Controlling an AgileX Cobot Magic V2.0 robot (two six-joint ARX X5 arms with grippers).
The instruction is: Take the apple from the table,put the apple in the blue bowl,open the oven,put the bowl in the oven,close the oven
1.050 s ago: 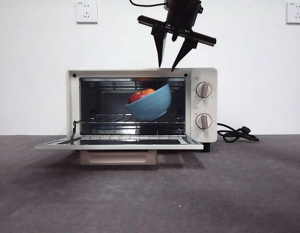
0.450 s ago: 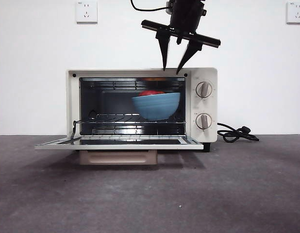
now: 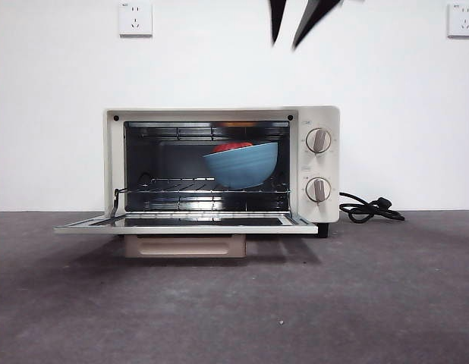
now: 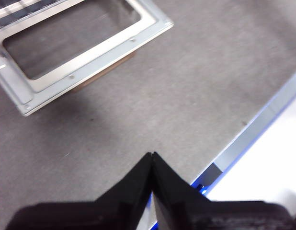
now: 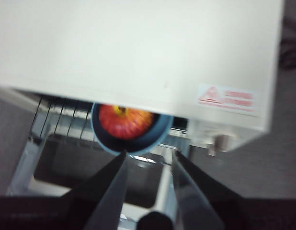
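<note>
The oven stands in the middle of the front view on the table, and its door is folded down flat toward the camera. Inside, on the wire rack, sits the bowl, right of the centre of the opening and a little tilted. The apple lies in the bowl; only its red top shows over the rim. At the top edge of the front view, right of centre, two black tips of the right gripper hang above the oven, apart from it and holding nothing, with a narrow gap between them. In the right wrist view this gripper looks down over the cream oven top, and the apple in the bowl shows just past the front edge. The left gripper is pressed together and empty, over bare table, with the open door in the upper left of its view.
</note>
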